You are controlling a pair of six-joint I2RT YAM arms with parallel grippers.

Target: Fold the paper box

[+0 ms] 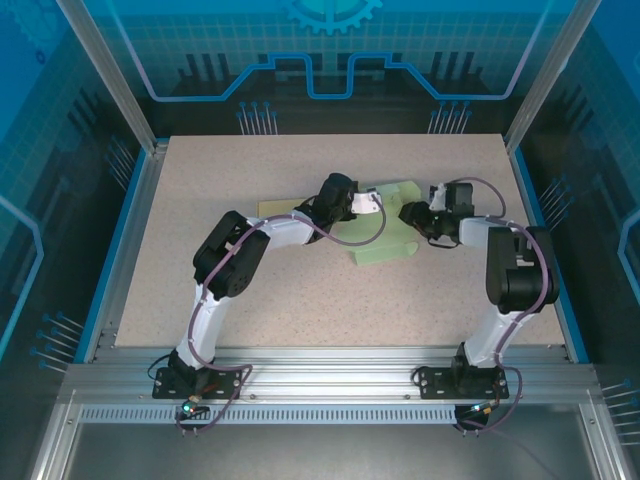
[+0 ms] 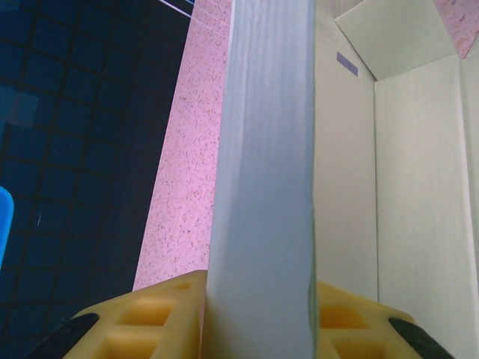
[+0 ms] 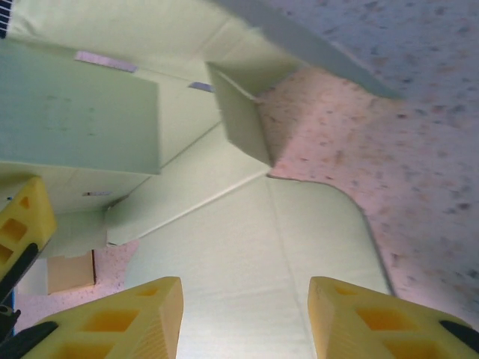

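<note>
Since only one pale green paper box (image 1: 385, 245) is counted on the one speckled table (image 1: 190, 233), lying at the centre of the top view with most of its sheet flat, the step in hand is judged to be the raising of a side wall, with the folding far from finished. Two arms are counted, the left arm (image 1: 240, 260) and the right arm (image 1: 515, 265), both bent in over the box.

One upright wall panel (image 2: 262, 187) is gripped between the yellow fingers of the left gripper (image 2: 258, 318) and runs up the middle of the left wrist view. The jaws of the right gripper (image 3: 245, 318) stand apart with nothing between them, low in the right wrist view, above one flat flap with a rounded corner (image 3: 299, 247).

One small tab (image 3: 239, 123) is seen standing in the upper middle of that view. The next move is judged to call for the flap or tab to be taken by the right gripper while the wall is held up.
</note>
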